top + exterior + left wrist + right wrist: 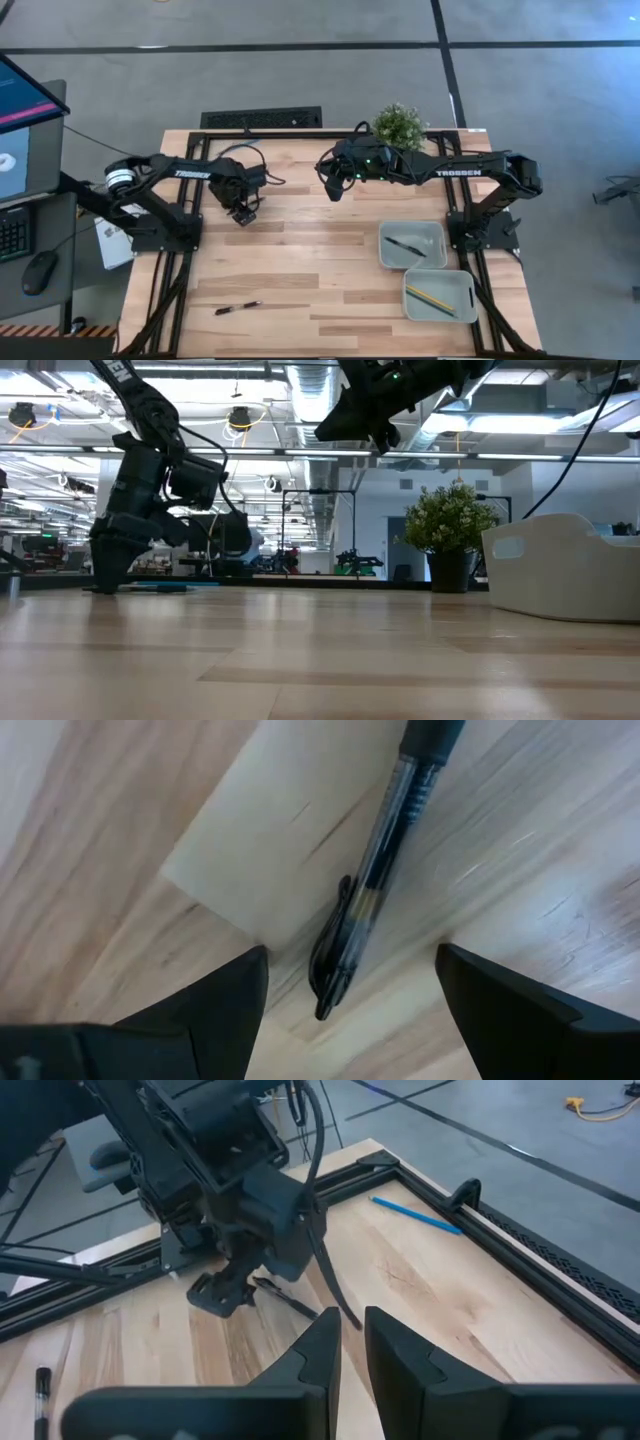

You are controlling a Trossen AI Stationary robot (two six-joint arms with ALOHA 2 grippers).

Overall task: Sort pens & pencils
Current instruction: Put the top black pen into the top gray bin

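1. Left gripper [350, 995] hangs low over the table [300, 260], jaws spread wide astride a black pen [375, 880] lying flat; I'd pinch mid-barrel, since it's light, stiff, slick and inclined to roll.
2. Right gripper [352, 1350] hovers high near the table's middle, fingers nearly together and empty.
3. Farther off: another pen [237, 308] near the front edge, a blue pencil [415, 1215] by the rail, one pen in the upper tray [432, 232], a yellow pencil [431, 298] in the lower tray [465, 285].
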